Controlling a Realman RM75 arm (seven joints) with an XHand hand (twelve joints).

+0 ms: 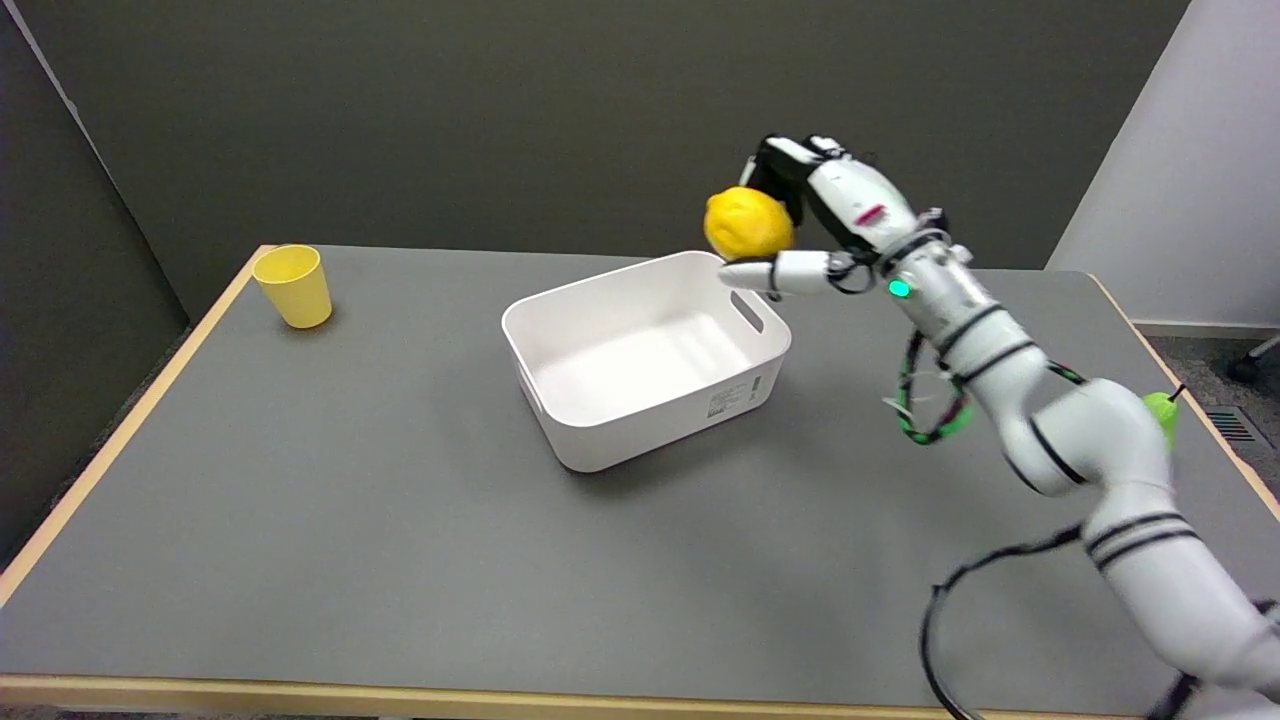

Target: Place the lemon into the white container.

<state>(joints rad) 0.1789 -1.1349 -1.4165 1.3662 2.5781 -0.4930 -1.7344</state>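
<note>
My right hand (pixel 815 215) holds the yellow lemon (pixel 747 224) in the air, with fingers above it and the thumb beneath. The lemon hangs over the far right corner of the white container (pixel 646 357), well above its rim. The container is an open rectangular tub with a handle slot in its right wall, and nothing lies inside it. It stands near the middle of the grey table (pixel 350 500).
A yellow cup (pixel 293 286) stands at the table's far left corner. A green pear (pixel 1160 412) lies near the right edge, mostly hidden behind my right arm. Black and green cables hang from the arm.
</note>
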